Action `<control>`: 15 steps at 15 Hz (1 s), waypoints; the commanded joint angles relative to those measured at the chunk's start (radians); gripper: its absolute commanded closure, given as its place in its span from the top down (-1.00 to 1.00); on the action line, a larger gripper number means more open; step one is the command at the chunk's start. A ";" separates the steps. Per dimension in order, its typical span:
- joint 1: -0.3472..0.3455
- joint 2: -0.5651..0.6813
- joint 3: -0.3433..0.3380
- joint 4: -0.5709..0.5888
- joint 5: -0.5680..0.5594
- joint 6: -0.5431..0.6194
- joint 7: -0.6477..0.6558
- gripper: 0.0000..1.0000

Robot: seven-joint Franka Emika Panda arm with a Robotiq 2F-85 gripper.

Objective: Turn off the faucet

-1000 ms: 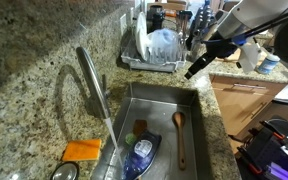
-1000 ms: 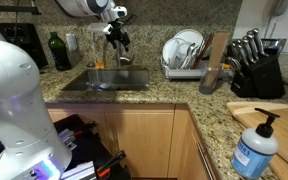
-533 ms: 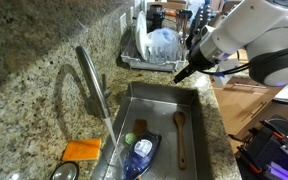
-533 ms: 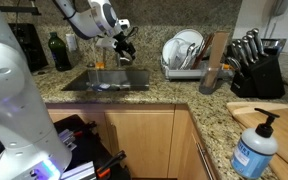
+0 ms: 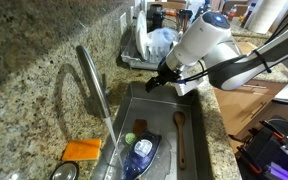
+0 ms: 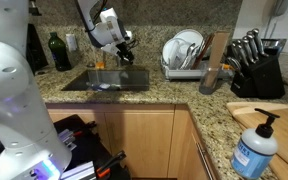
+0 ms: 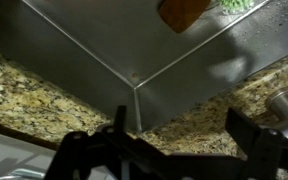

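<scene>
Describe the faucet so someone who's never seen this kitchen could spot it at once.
Find the steel sink set into the granite counter. On the counter beside it, near an orange sponge, stands the faucet. It is a slim grey metal arch curving over the sink.

One faucet (image 5: 94, 82), one wooden spoon (image 5: 180, 140), one orange sponge (image 5: 82, 151)

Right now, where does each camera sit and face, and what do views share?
An exterior view: high over the counter, looking down at faucet and sink; arm and gripper show.
An exterior view: across the kitchen, facing the cabinets; robot's white body at left.
Wrist view: looking down into a sink corner past the open gripper.
Both exterior views share the dish rack.
</scene>
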State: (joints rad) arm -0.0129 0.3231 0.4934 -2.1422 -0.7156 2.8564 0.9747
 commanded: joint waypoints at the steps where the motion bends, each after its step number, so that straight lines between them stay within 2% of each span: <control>1: 0.028 -0.004 -0.056 0.006 -0.080 0.025 0.058 1.00; 2: 0.080 0.034 -0.145 0.050 -0.208 0.096 0.161 1.00; 5: 0.285 0.161 -0.398 0.255 -0.464 0.222 0.335 1.00; 8: 0.459 0.241 -0.600 0.432 -0.686 0.332 0.607 1.00; 9: 0.489 0.287 -0.625 0.498 -0.710 0.344 0.688 1.00; 10: 0.491 0.351 -0.612 0.559 -0.695 0.318 0.728 1.00; 11: 0.459 0.234 -0.586 0.419 -0.662 0.302 0.646 1.00; 13: 0.489 0.307 -0.597 0.503 -0.666 0.301 0.696 1.00; 15: 0.480 0.324 -0.598 0.499 -0.663 0.292 0.677 1.00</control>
State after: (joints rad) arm 0.4789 0.6644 -0.1034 -1.6122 -1.3806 3.1574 1.6737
